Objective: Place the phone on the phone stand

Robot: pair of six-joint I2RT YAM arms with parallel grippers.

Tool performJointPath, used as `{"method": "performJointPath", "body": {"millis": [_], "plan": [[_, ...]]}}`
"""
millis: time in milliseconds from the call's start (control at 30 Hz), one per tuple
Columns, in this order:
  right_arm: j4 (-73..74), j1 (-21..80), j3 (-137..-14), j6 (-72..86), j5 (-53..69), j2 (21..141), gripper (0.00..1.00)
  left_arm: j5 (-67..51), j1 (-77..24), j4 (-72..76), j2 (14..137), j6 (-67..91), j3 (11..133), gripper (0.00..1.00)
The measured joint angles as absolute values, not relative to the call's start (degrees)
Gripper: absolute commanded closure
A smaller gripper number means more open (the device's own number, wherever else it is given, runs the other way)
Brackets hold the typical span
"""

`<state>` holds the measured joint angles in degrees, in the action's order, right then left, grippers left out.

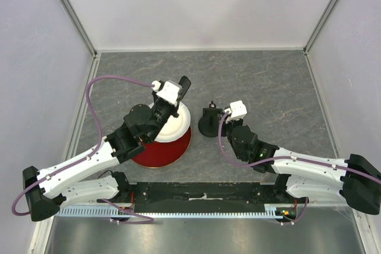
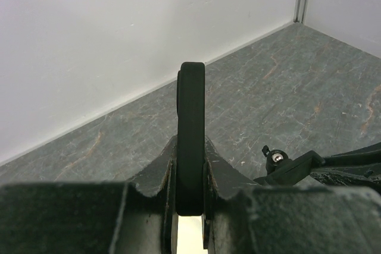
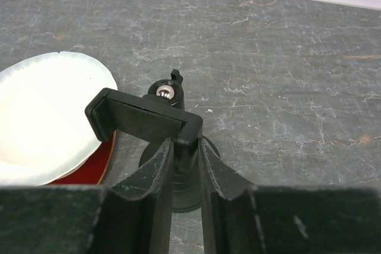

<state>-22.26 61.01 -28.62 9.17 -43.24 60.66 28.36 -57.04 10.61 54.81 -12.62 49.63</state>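
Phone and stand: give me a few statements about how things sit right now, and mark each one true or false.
1. The left hand grips the phone edge-on. True.
2. The phone rests in the stand. False: it is held apart from the stand.
3. The right hand is closed on the stand. True.
4. The white plate lies directly on the table. False: it sits on a red plate.

A white round paper plate (image 1: 171, 130) lies on a red round plate (image 1: 166, 154), left of the middle of the grey stone-patterned bench (image 1: 268, 87). A small black phone stand (image 1: 208, 127) stands just right of them, clamped by the right gripper (image 1: 221, 115). A flat black phone (image 1: 185, 85), gripped in the left gripper (image 1: 178, 95), hangs over the plates' far side.
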Motion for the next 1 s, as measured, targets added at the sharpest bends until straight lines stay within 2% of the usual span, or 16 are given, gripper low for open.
{"method": "performJointPath", "body": {"millis": [167,267,300,367,500,600,867,1000], "plan": [[-22.63,61.01,-28.6,8.93,-43.68,60.8,0.72,28.34,-57.04,10.52,54.83,-12.47,49.63,0.98],[-22.79,61.01,-28.29,8.73,-43.7,60.55,0.8,28.32,-57.04,10.35,54.83,-12.27,49.63,0.98],[-22.94,60.97,-28.14,8.6,-43.79,60.42,0.89,28.29,-57.04,10.35,54.83,-12.25,49.63,0.98],[-23.09,60.77,-27.99,8.16,-43.99,60.38,1.0,28.18,-57.04,10.35,54.83,-12.21,49.63,0.98],[-23.73,60.03,-27.99,7.09,-43.9,60.71,1.0,26.81,-57.01,10.2,54.83,-11.92,49.63,0.98],[-23.46,58.04,-27.99,6.22,-41.1,60.2,1.0,20.84,-57.01,8.6,54.83,-11.51,49.71,0.98],[-13.56,43.64,-27.31,4.29,-19.77,50.92,1.0,-1.23,-57.14,2.48,53.89,-11.4,51.24,0.98],[-9.65,38.59,-28.67,2.9,-10.37,49.98,1.0,-10.74,-57.12,-2.04,53.74,-11.46,54.83,0.98]]}}
